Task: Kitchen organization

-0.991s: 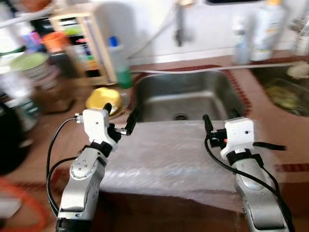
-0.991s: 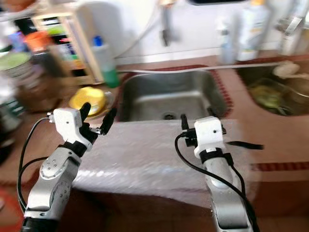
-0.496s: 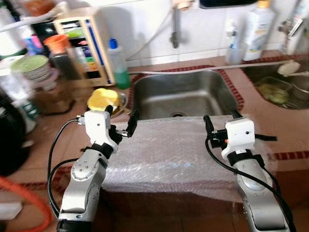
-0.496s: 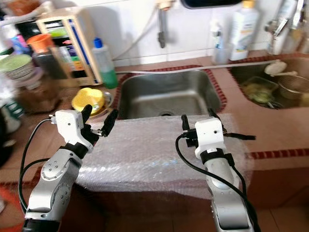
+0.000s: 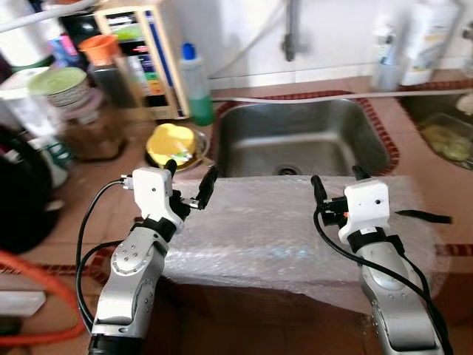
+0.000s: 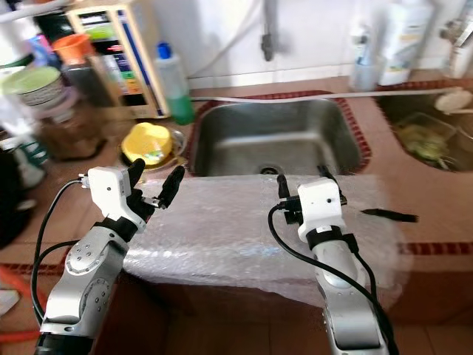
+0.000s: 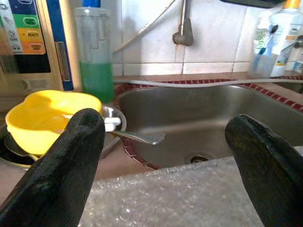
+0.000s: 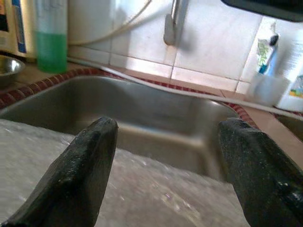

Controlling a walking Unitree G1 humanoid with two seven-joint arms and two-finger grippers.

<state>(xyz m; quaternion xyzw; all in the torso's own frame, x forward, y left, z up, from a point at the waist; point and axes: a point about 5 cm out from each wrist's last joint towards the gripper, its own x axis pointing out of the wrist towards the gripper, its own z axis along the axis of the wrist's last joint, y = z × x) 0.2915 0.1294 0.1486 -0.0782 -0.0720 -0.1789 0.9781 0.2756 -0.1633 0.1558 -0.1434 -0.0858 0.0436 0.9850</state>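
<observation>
A sheet of bubble wrap [image 5: 270, 233] lies over the front of the red tiled counter, just before the steel sink [image 5: 303, 144]. My left gripper [image 5: 191, 174] hovers open above the sheet's left end, empty. It points at the left part of the sink, to the right of a yellow bowl [image 7: 45, 118] resting in a metal dish with a spoon [image 7: 137, 137]. My right gripper [image 5: 336, 177] is open too, above the sheet's right part and facing the sink basin [image 8: 142, 113]. Neither gripper touches the wrap.
A green soap bottle [image 5: 196, 85] and a wooden rack [image 5: 144, 55] stand behind the bowl. Jars [image 5: 66, 96] and a black vessel [image 5: 22, 192] crowd the left counter. The tap [image 5: 292, 33], a cup with brushes [image 5: 384, 63] and a second basin [image 5: 447, 140] lie behind and right.
The camera has swung a little to the left, so the whole scene sits further right. Both arms hold the same pose, fingers still open above the wrap.
</observation>
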